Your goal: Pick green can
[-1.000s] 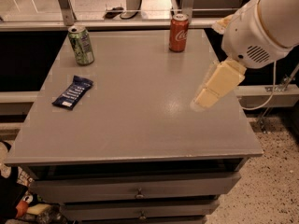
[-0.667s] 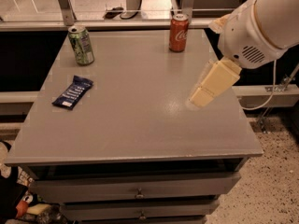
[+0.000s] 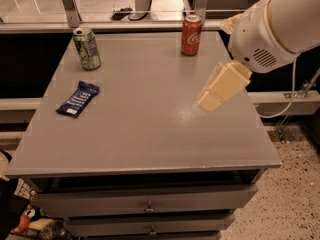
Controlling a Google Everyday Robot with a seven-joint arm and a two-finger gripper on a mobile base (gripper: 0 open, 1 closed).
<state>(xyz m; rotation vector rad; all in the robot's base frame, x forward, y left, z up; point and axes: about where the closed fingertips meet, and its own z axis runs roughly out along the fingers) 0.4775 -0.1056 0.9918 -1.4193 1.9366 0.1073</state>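
Note:
The green can (image 3: 87,48) stands upright at the far left corner of the grey table (image 3: 145,134); it has pale markings and a silver top. My gripper (image 3: 209,102), cream-coloured, hangs over the right part of the table on the white arm (image 3: 270,29), far to the right of the green can and nearer the front. It holds nothing that I can see.
A red Coca-Cola can (image 3: 191,35) stands at the far edge, right of centre, just behind the gripper's side. A dark blue snack packet (image 3: 78,98) lies flat at the left, in front of the green can. Drawers sit under the table's front edge.
The gripper has shifted slightly to the left over the table. The cans and the packet have not moved.

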